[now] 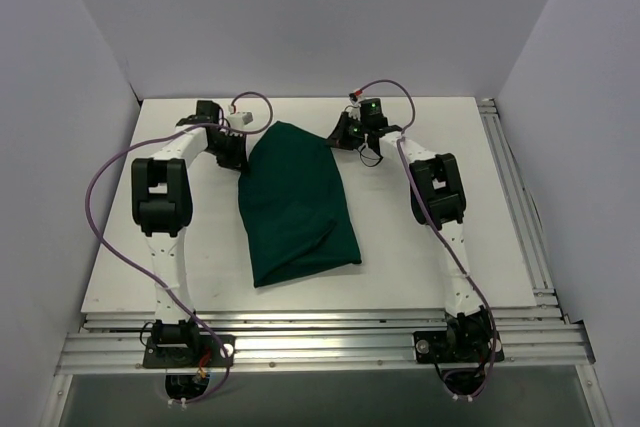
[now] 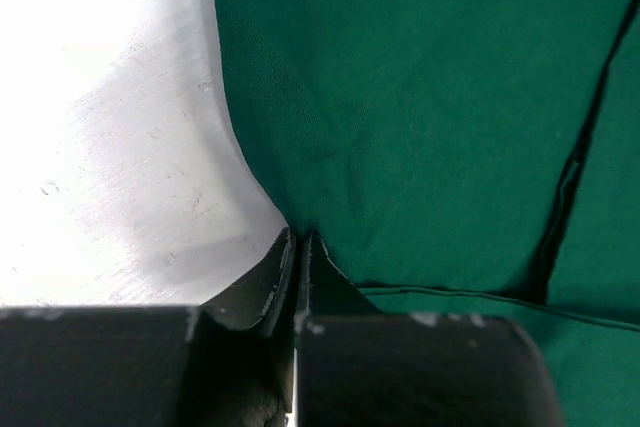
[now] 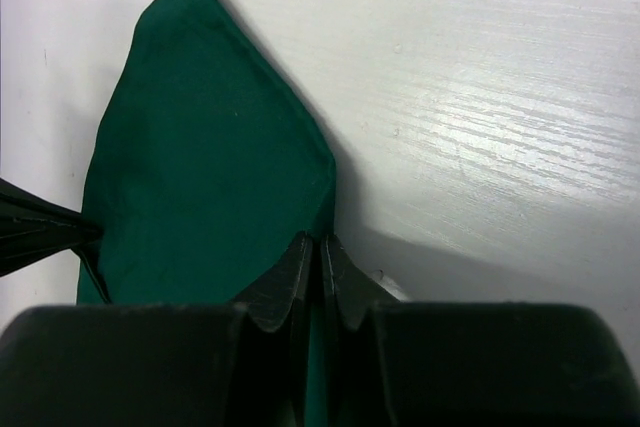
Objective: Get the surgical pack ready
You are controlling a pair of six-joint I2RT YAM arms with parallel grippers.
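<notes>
The dark green cloth drape (image 1: 295,202) lies folded over into a long bundle in the middle of the table, narrower at its far end. My left gripper (image 1: 236,152) is at its far left edge and is shut on the cloth edge (image 2: 300,237); the drape fills the right of the left wrist view (image 2: 420,97). My right gripper (image 1: 343,135) is at the far right edge, shut on the drape's edge (image 3: 320,242), with green cloth between the jaws. The drape (image 3: 200,147) tapers to a point in the right wrist view. The steel tray, instruments, gauze pads and packets are out of view.
The white table top (image 1: 440,257) shows around the drape. Aluminium rails (image 1: 510,197) run along the right edge and the near edge. White walls enclose the back and sides. Purple cables loop from both arms.
</notes>
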